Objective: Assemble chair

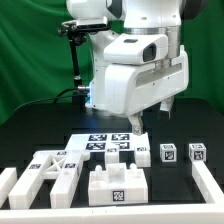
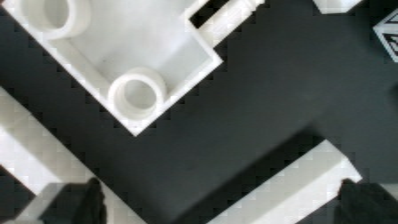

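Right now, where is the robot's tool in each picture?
Exterior view: the tool hangs open in the middle, under the big white arm, above the marker board.
Wrist view: only its two dark fingertips show, wide apart at the picture's edge.
Shared landmark: the black table.

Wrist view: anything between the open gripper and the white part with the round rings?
Nothing visible. Only bare black table separates the gripper from that part. A white edge lies near one finger, to the side of that path; I cannot tell what it belongs to.
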`<state>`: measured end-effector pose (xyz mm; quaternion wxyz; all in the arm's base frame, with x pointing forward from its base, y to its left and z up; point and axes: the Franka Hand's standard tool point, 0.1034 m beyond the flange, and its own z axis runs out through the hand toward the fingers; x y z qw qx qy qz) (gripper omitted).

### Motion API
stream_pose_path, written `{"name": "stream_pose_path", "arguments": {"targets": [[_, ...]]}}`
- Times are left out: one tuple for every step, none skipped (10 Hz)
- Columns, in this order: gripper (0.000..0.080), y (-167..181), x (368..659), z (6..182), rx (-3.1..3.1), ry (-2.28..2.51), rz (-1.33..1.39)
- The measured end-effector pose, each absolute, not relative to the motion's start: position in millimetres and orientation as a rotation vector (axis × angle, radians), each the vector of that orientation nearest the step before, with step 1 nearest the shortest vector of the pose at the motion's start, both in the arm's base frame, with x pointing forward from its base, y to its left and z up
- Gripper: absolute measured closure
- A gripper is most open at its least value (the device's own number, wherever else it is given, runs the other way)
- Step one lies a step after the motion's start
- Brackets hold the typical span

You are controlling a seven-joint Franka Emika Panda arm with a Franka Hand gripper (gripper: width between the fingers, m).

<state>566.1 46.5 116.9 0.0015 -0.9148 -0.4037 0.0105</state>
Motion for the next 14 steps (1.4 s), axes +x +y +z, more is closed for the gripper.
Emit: {"name": "stream_pose_path", "arguments": {"targets": [[0.015, 32, 567, 110.6, -2.941, -1.079, 0.037], [0.015, 14, 568, 99.0, -3.003, -0.838, 0.027], [0.015, -2, 569, 89.3, -3.016, -0.751, 0.017], [0.015, -9, 570, 85.3, -3.019, -0.659, 0.006], [0.015, -4, 570, 86.3, -3.045, -0.523, 0.008], [0.015, -2, 570, 85.7, -3.053, -0.46, 0.01], [0.015, -2, 570, 85.4, -3.067, -0.328, 0.014], [0.015, -3, 569, 82.4, -3.072, -0.228, 0.02], [0.015, -19, 565, 65.9, -3.085, -0.155, 0.049], [0.015, -27, 565, 56.2, -3.095, -0.085, 0.061], [0.015, -34, 567, 46.3, -3.099, -0.107, 0.044], [0.015, -37, 565, 34.5, -3.101, -0.107, 0.042], [0.015, -37, 564, 25.2, -3.103, -0.106, 0.039], [0.015, -36, 563, 16.6, -3.106, -0.107, 0.025]]}}
